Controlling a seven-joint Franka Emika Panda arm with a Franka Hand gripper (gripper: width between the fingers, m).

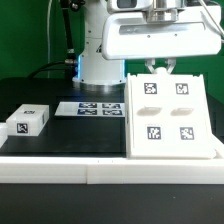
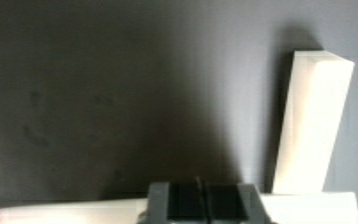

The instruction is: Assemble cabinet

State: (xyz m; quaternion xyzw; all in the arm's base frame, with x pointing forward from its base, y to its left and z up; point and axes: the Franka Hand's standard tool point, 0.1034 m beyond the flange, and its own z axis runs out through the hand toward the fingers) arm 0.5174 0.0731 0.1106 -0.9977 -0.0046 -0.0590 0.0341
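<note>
Exterior view: the cabinet is a big white box with four black-and-white tags on its front face. It sits on the dark tabletop at the exterior view's right. The pincer hangs right at the box's far edge. Its tips are pressed together. A small white block sits well apart at the view's left. The marker board lies flat between them, farther back. Bare tabletop lies open in front of the marker board. In the wrist view, a separate white rail runs down the right side toward the cabinet's edge by the pincer, with dark bare tabletop beside it.
</note>
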